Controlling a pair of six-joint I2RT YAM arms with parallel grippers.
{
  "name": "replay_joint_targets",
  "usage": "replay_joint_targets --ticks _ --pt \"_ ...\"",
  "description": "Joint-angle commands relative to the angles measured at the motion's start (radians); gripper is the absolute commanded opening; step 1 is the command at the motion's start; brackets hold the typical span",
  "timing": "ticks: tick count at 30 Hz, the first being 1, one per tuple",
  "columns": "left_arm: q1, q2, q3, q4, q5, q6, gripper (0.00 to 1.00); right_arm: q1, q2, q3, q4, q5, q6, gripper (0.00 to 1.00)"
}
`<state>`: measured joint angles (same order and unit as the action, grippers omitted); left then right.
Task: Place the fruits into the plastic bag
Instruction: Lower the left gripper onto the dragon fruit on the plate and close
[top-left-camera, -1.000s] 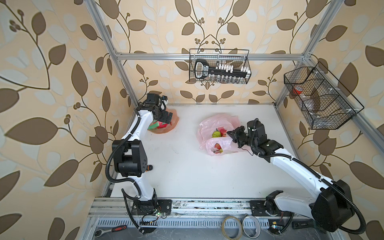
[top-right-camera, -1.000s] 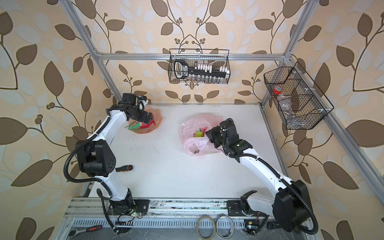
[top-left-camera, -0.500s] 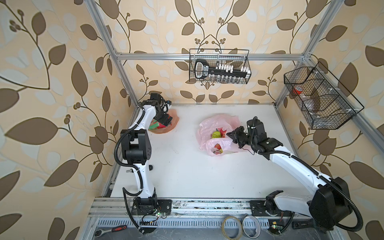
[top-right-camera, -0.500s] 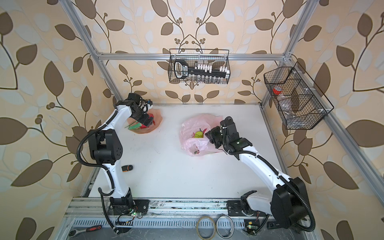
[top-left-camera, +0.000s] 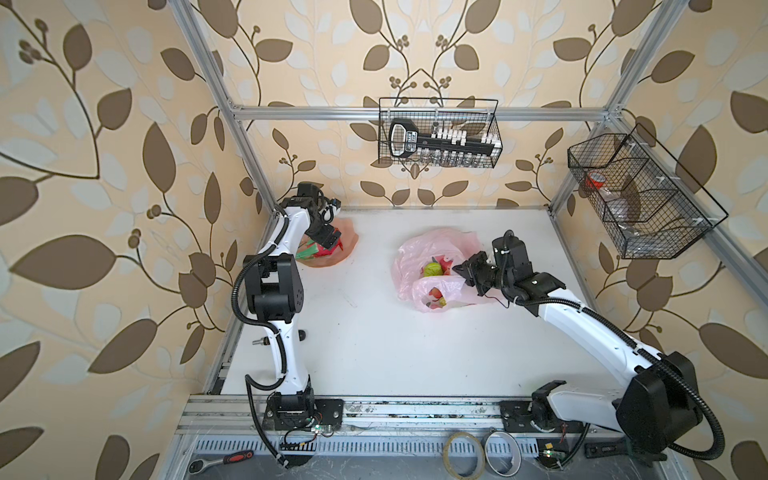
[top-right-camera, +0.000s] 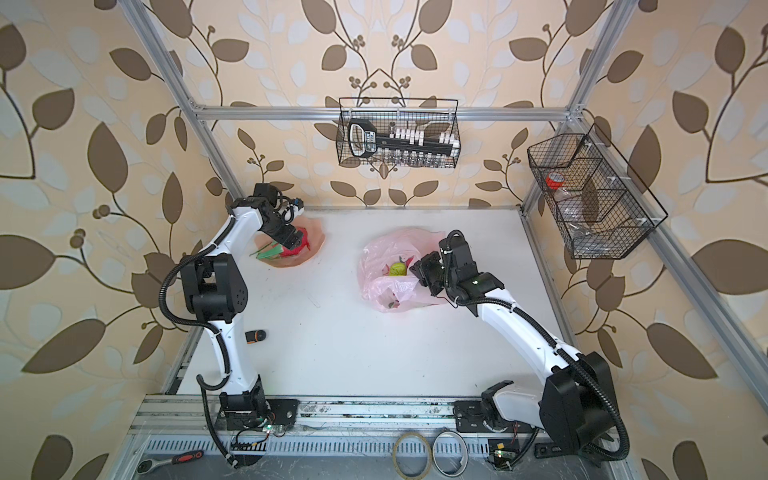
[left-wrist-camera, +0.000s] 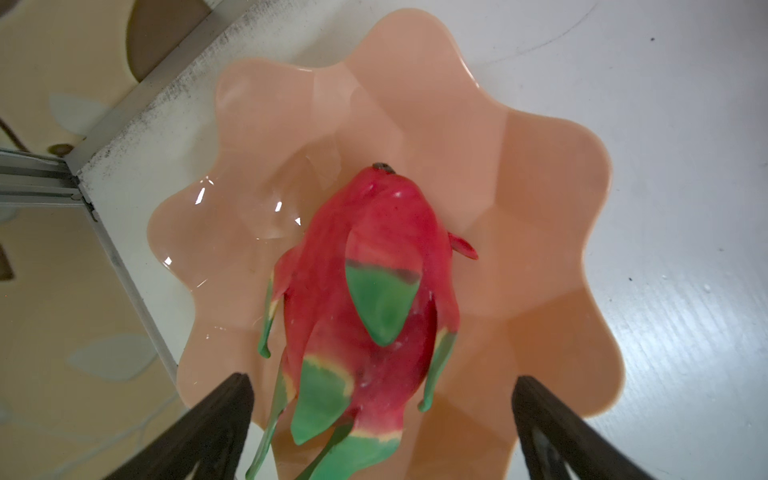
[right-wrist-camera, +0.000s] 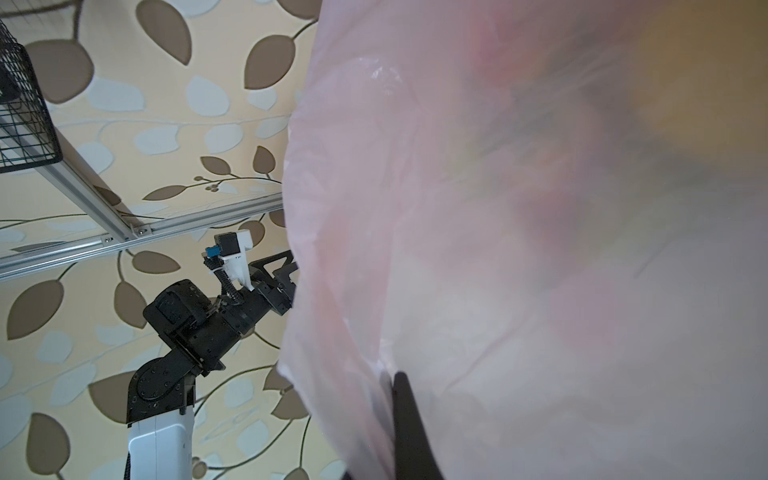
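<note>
Left wrist cam: my left gripper (left-wrist-camera: 382, 380) is wide open, fingers (left-wrist-camera: 216, 424) either side of the dragon fruit (left-wrist-camera: 374, 257), not squeezing it afaict. It's lying in the peach dish (left-wrist-camera: 540, 166), back-left corner of the table (top-left-camera: 374, 353). Moving right in a top view, the plastic bag (top-left-camera: 432, 245) sits mid-table w/ a green fruit (top-left-camera: 432, 269) inside. My right gripper (top-left-camera: 462, 270) is clamped tight on the bag's edge.

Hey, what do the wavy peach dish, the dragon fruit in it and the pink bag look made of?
The dish: probably moulded plastic, glossy, with sharp glints. The dragon fruit: likely a painted plastic or rubber toy, semi-matte, colours brushed unevenly. The bag: thin translucent plastic film, crinkled, colours blurring through it.
</note>
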<state>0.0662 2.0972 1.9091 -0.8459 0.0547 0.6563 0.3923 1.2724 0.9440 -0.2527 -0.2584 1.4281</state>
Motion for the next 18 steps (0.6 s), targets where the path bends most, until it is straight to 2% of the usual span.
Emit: replay_joint_targets --ticks 1,7,18 --pt "0.017 0.016 0.058 -0.018 0.031 0.046 0.99 -0.003 0.013 0.035 -0.041 0.016 -0.008 0.00" --pt "0.034 0.063 0.088 -0.016 0.013 0.043 0.99 -0.003 0.017 0.040 -0.062 0.021 -0.019 0.00" --pt "0.041 0.149 0.120 0.002 0.043 0.042 0.99 0.000 0.031 0.041 -0.077 0.025 -0.022 0.00"
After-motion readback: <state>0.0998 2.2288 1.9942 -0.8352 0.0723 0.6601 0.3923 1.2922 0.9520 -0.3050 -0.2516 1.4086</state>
